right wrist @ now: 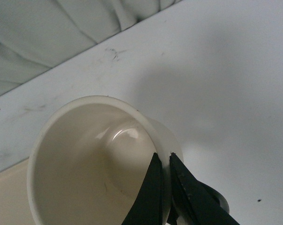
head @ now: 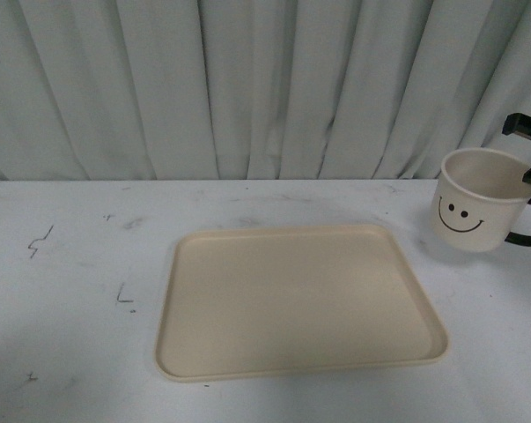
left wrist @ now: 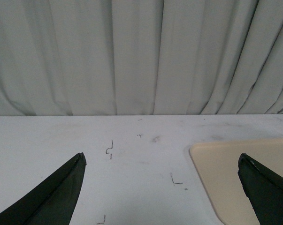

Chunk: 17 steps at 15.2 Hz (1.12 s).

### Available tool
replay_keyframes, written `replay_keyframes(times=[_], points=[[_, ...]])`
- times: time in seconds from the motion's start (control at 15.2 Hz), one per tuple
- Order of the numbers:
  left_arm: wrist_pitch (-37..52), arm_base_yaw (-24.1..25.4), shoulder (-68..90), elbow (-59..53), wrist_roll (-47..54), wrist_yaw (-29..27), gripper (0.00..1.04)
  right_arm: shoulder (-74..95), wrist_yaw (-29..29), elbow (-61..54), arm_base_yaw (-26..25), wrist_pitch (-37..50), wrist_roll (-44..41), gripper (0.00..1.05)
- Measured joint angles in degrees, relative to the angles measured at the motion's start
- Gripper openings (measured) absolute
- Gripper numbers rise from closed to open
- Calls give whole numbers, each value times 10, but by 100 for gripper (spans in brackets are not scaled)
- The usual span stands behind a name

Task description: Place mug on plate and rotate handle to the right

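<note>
Showed the mug (head: 472, 201) upright at the far right of the table (head: 71, 291), off the plate (head: 291, 300) and beyond its far right corner; contact with the table not clear. Carried a smiley facing the camera and the handle (head: 525, 239) on the right. Found the right gripper (right wrist: 164, 157) clamped on the rim beside the handle, one finger inside, one outside. Found the left gripper (left wrist: 161, 159) spread wide over the table well short of the plate.

Open room over plate (head: 300, 300), curtain (head: 247, 88) close behind tbl (head: 71, 264) edge
</note>
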Motion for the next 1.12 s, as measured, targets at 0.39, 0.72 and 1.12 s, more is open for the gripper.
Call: replay_keyframes(times=[0.39, 0.72, 1.12], points=[[0, 0, 0, 0, 0, 0, 98, -3, -20, -39, 57, 10, 36, 3], [0, 0, 0, 0, 0, 0, 98, 27, -40, -23, 77, -9, 14, 3], [0, 0, 0, 0, 0, 0, 98, 31, -92, -3, 77, -42, -105, 3]])
